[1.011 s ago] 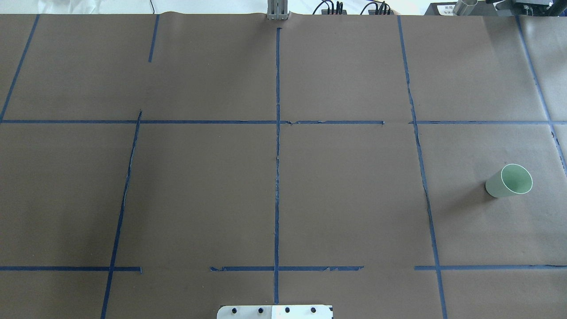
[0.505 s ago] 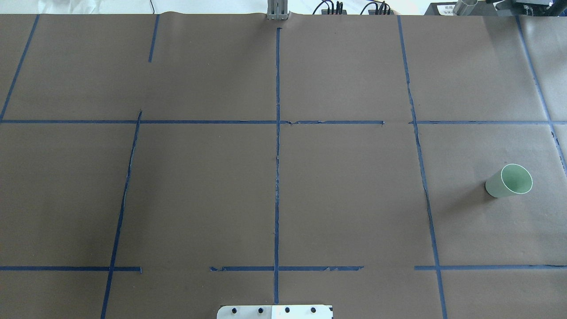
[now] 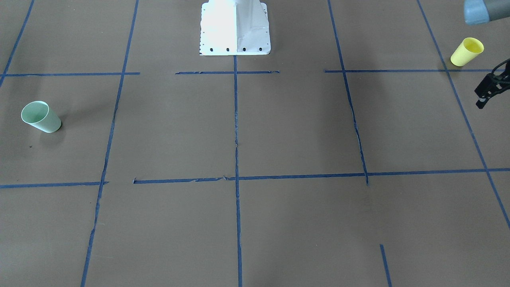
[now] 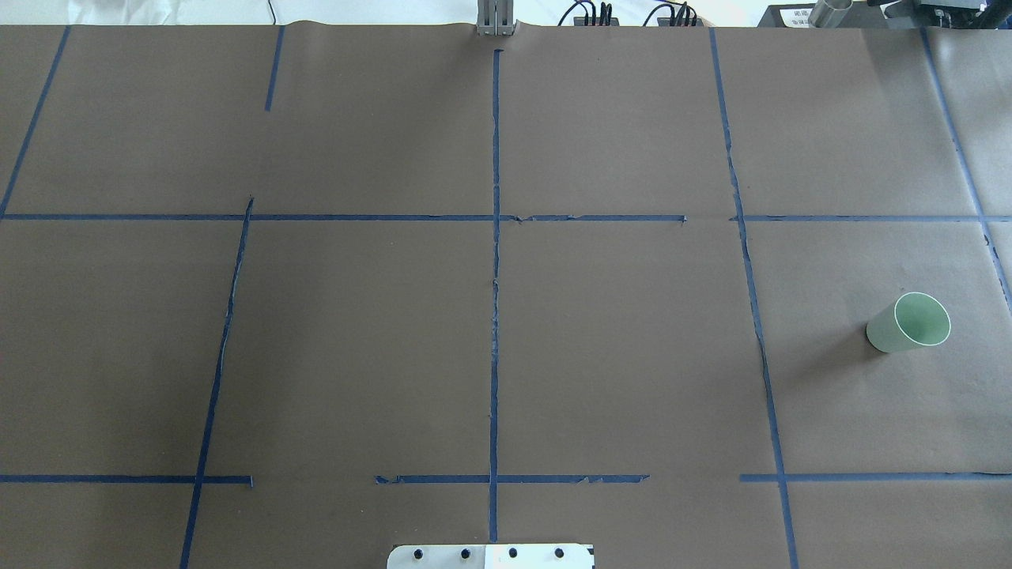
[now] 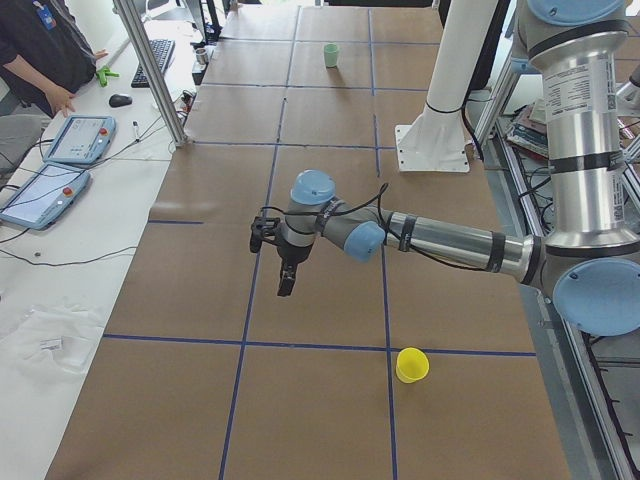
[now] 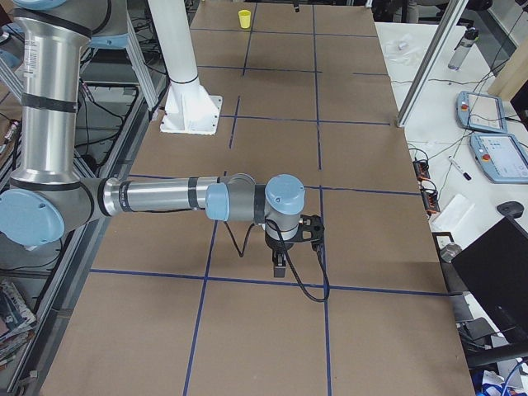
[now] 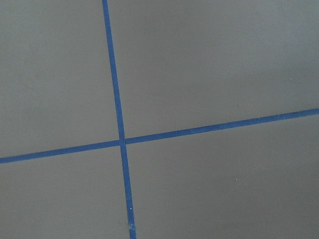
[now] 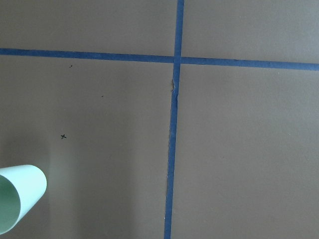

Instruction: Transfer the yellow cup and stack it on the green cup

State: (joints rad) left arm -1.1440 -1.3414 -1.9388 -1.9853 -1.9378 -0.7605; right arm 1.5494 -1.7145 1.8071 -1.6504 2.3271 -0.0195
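Observation:
The yellow cup (image 3: 467,52) stands upright, mouth up, at the table's end on my left; it also shows in the exterior left view (image 5: 411,365) and far off in the exterior right view (image 6: 244,18). The green cup (image 4: 909,322) stands upright at the opposite end (image 3: 40,116), and its rim shows at the lower left of the right wrist view (image 8: 15,204). My left gripper (image 5: 285,282) hangs above the table, apart from the yellow cup, and only its edge shows in the front-facing view (image 3: 482,101). My right gripper (image 6: 280,266) hangs above the table. Both are open.
The brown table cover carries a grid of blue tape lines (image 4: 495,276). The white robot base plate (image 3: 235,28) sits at the robot's side of the table. A metal pole (image 5: 150,70), tablets (image 5: 40,190) and an operator stand along the far side.

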